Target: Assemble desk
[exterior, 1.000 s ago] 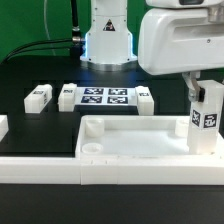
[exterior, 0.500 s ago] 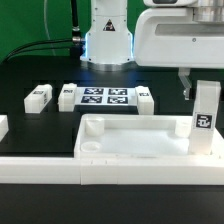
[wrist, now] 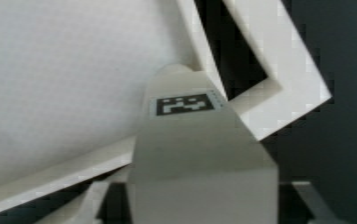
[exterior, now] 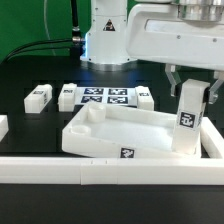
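The desk's white tray-like tabletop [exterior: 100, 146] lies skewed on the black table, with a tag on its near rim. A white square leg [exterior: 188, 118] with a tag stands upright in the tabletop's corner at the exterior view's right. My gripper [exterior: 191, 88] comes down over the leg's top and is shut on the leg, one finger on each side. In the wrist view the leg [wrist: 201, 150] fills the middle between my fingers [wrist: 113, 200], my gripper [wrist: 205, 205] around it, and the tabletop [wrist: 68, 80] lies beyond.
Three loose legs [exterior: 38, 96] [exterior: 68, 96] [exterior: 144, 97] lie behind the tabletop beside the marker board [exterior: 104, 97]. Another white part [exterior: 2, 127] shows at the exterior view's left edge. A long white rail [exterior: 50, 171] runs along the front. The robot base [exterior: 107, 45] stands behind.
The tabletop has swung round from square to skewed, and its near rim tag now shows. The leg and my gripper have shifted slightly to the exterior view's left and turned.
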You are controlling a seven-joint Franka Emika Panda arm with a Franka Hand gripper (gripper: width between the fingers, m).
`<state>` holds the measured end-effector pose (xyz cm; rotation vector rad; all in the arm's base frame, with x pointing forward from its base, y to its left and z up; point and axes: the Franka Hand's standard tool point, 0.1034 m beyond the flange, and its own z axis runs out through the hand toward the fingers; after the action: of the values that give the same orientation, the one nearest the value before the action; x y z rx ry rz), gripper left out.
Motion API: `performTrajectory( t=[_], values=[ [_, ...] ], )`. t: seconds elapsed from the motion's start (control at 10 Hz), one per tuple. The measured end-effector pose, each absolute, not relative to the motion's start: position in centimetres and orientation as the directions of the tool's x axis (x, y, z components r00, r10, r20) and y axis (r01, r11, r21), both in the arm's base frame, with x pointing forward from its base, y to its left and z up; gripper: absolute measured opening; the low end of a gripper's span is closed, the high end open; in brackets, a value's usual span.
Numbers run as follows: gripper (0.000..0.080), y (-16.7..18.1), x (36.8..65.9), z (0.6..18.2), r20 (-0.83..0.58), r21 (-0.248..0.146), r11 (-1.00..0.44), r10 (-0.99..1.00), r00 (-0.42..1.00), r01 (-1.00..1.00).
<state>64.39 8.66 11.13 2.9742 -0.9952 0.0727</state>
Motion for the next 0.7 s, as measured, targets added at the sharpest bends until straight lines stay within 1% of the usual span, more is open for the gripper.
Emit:
performTrajectory(
  t=[0.1,0.2,0.3,0.4,0.5,0.6,0.7],
  values=[
    [0.0303,8.3,64.4,11.1,0.047,-0.006,-0.79,-0.613,0.789,-0.613],
    [0.0429,8.4,64.4,11.1,0.046,-0.006,-0.794,-0.607,0.794,-0.607],
    [0.0429,8.5,64.3,11.1,0.045,-0.006,-0.795,-0.607,0.794,-0.607],
    [0.06,8.7,64.3,11.2,0.048,0.004,-0.814,-0.58,0.813,-0.581],
    [0.06,9.6,64.2,12.1,0.055,0.029,-0.869,-0.493,0.868,-0.495],
    [0.0641,10.0,64.1,13.0,0.052,0.011,-0.893,-0.449,0.892,-0.45],
    [0.0648,9.7,63.7,13.7,0.053,0.009,-0.905,-0.423,0.904,-0.424]
  ],
)
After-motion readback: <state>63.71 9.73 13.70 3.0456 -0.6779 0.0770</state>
